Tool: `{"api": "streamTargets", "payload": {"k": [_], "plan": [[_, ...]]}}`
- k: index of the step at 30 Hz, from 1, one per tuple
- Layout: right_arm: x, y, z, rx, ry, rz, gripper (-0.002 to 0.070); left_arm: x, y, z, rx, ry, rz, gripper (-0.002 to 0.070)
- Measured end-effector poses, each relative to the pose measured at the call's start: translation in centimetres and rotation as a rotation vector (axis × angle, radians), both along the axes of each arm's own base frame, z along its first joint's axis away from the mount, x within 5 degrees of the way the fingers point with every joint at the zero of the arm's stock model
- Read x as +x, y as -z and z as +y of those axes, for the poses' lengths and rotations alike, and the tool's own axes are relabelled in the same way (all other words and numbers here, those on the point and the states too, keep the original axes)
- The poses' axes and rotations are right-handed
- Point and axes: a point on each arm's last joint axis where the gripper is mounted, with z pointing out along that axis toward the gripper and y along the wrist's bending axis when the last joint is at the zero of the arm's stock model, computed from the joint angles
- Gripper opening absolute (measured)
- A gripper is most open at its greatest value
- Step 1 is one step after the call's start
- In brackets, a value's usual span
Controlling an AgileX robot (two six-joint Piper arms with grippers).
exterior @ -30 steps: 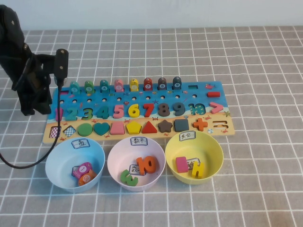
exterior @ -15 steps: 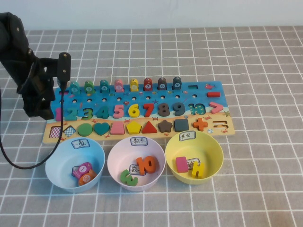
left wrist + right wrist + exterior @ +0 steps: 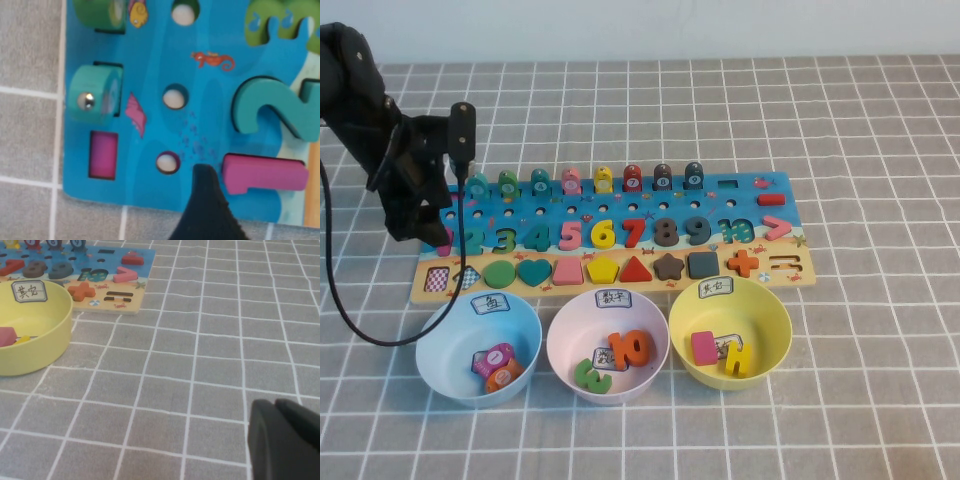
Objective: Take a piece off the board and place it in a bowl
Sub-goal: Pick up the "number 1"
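Observation:
The board (image 3: 740,215) lies across the middle of the table, and its left end fills the left wrist view (image 3: 150,50). The pink numeral "1" (image 3: 264,173) sits in its slot at that end; in the high view (image 3: 443,244) my left arm mostly covers it. My left gripper (image 3: 424,226) hovers over it, open, with one dark finger (image 3: 206,200) just beside the "1". The pale pink bowl (image 3: 563,330) stands in front of the board, between the other two bowls, holding an orange "10" and a green "3". My right gripper (image 3: 282,440) is shut, low over bare table.
A light blue bowl (image 3: 435,340) with round pieces stands left of the pink bowl, and a yellow bowl (image 3: 775,315) with pieces stands to its right (image 3: 55,325). A teal "2" (image 3: 272,107) neighbours the "1". A row of pegs lines the board's far edge.
My left arm has moved right and a little away from me, coming over the board's left end and covering the pink "1" in the high view. The pieces have not moved.

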Motion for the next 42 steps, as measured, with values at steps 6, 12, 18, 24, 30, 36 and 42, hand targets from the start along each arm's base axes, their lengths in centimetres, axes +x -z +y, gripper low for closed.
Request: {"api": "streamTargets", "payload": {"k": [6, 12, 18, 24, 30, 36, 42], "plan": [[0.0, 0.0, 0.0, 0.0, 0.0, 0.0, -0.0017, -0.1, 0.7, 0.0, 0.001, 0.01, 0.043, 0.0428], [0.0, 0.0, 0.0, 0.002, 0.0, -0.002, -0.0017, -0.1, 1.2, 0.0, 0.003, 0.017, 0.057, 0.0428], [0.0, 0.0, 0.0, 0.002, 0.0, -0.004, -0.0017, 0.1, 2.3, 0.0, 0.011, 0.02, 0.08, 0.0428], [0.0, 0.0, 0.0, 0.002, 0.0, -0.004, -0.0017, 0.2, 2.7, 0.0, 0.013, 0.021, 0.081, 0.0428], [0.0, 0.0, 0.0, 0.002, 0.0, -0.004, -0.0017, 0.3, 2.6, 0.0, 0.012, 0.021, 0.078, 0.0428], [0.0, 0.0, 0.0, 0.002, 0.0, -0.005, -0.0017, 0.3, 2.5, 0.0, 0.014, 0.022, 0.076, 0.0365], [0.0, 0.0, 0.0, 0.002, 0.0, -0.005, -0.0017, 0.4, 2.6, 0.0, 0.014, 0.021, 0.074, 0.0318]]}}
